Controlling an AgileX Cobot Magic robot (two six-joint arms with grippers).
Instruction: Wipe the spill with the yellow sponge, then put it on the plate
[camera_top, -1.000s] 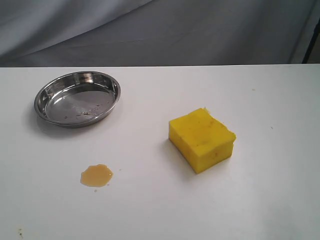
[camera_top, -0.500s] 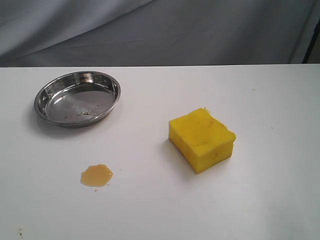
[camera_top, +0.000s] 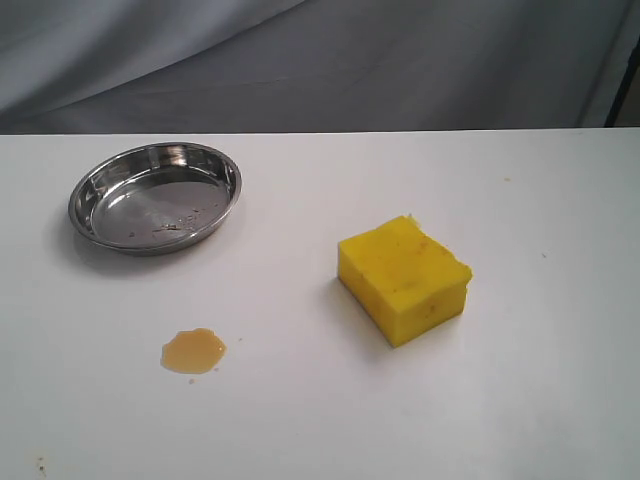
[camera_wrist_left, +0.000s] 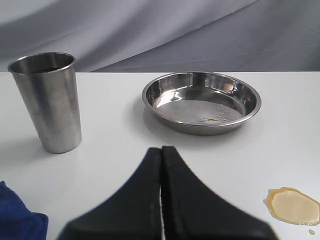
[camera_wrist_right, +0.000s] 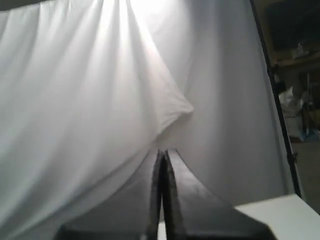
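My left gripper (camera_wrist_left: 161, 150): pressed closed, empty.
My right gripper (camera_wrist_right: 162, 152): closed too, empty.
Yellow sponge (camera_top: 404, 278): centre-right, untouched, awaiting my grasp.
Spill (camera_top: 193, 351): lower left, unwiped.
Plate (camera_top: 140, 205): upper left, the drop-off.

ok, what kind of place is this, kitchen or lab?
Probably a staged lab tabletop, not a kitchen: white table, grey cloth backdrop draped behind it, and set-out props like the yellow sponge and stainless-steel plate.

Amber spill (camera_top: 193, 351) glossy below the empty steel plate (camera_top: 155, 196) — yellow sponge (camera_top: 404, 279) flat, well apart.
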